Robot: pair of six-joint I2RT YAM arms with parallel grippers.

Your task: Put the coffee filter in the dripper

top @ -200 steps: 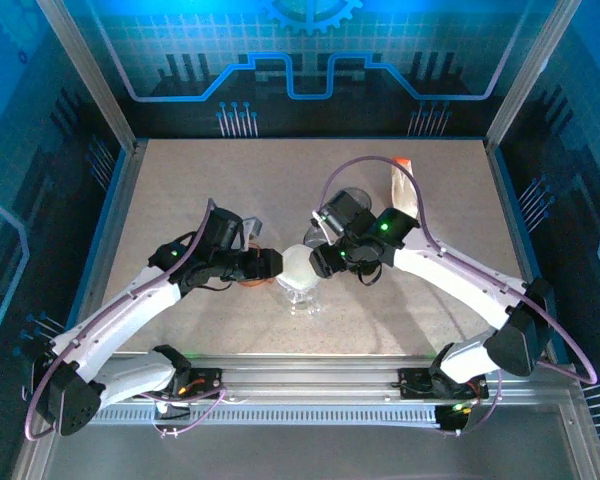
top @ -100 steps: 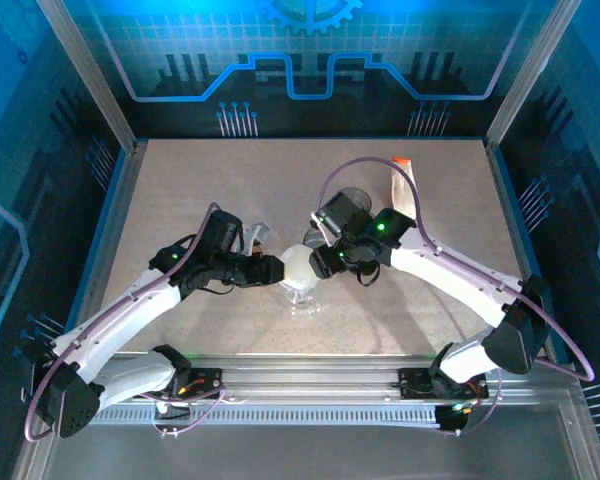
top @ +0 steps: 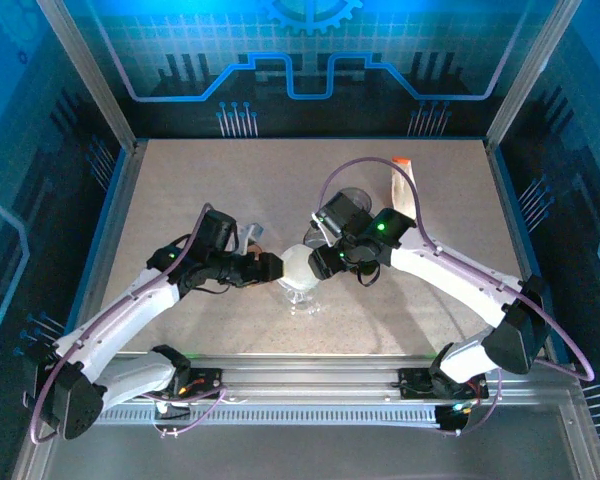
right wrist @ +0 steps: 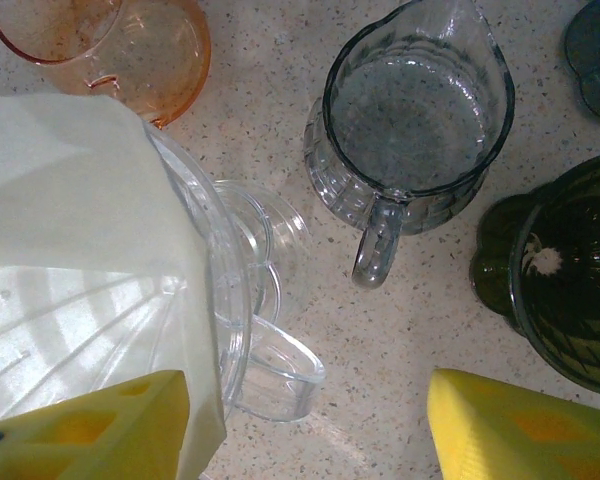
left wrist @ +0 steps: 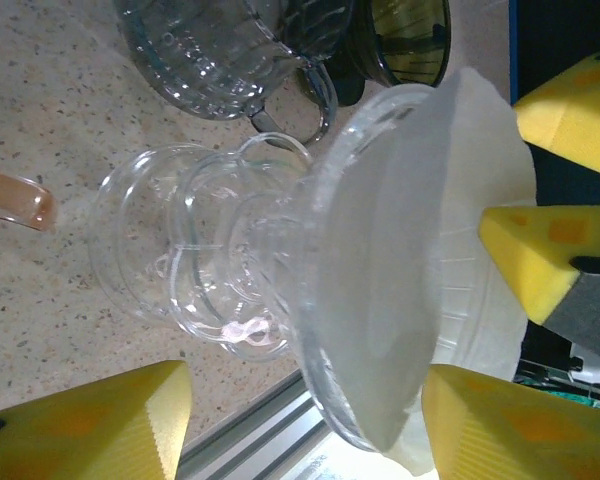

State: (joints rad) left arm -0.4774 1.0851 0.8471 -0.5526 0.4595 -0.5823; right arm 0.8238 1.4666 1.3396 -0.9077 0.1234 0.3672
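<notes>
A clear glass dripper (top: 302, 293) stands at mid-table with the white paper coffee filter (top: 296, 264) sitting in its cone. In the left wrist view the dripper (left wrist: 200, 240) appears on its side and the filter (left wrist: 420, 230) lines it, its edge rising past the rim. My left gripper (top: 273, 266) is open at the dripper's left, its yellow fingers (left wrist: 90, 425) wide on either side of the rim. My right gripper (top: 317, 262) is open at the right. One of its fingers (right wrist: 90, 430) hangs over the filter (right wrist: 70, 220), above the dripper's handle (right wrist: 275, 370).
Close behind the dripper stand an orange dripper (right wrist: 130, 40), a ribbed glass pitcher (right wrist: 415, 110) and a dark green dripper (right wrist: 570, 280). A white paper bag with an orange top (top: 404, 185) is at the back right. Blue walls ring the table.
The left gripper has edged slightly toward the front of the table. The right gripper, the dripper and the filter stay about where they were.
</notes>
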